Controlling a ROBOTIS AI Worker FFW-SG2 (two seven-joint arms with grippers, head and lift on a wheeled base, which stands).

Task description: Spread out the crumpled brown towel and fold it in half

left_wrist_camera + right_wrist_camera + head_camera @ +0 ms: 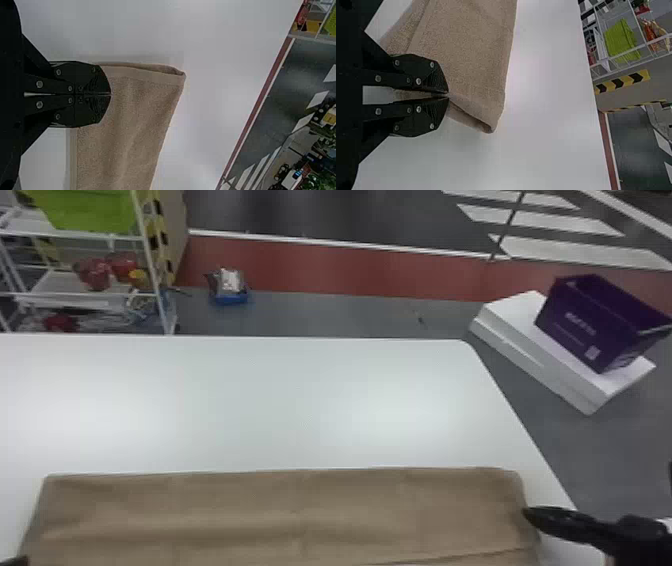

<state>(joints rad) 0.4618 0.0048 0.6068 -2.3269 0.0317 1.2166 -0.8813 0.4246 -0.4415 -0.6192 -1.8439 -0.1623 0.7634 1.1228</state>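
At brown towel (280,510): right gripper (526,512) grasping right edge; left gripper (21,561) over left end, clenched, hold unclear.

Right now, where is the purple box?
In the head view, the purple box is on the right, on the floor side beyond the table, sitting on top of a white block.

Just a plain white table (300,405), rounded far right corner, brown towel (280,510) on the near part in a long flat-ish strip running left to right, a few soft wrinkles, right end near the table's right edge.
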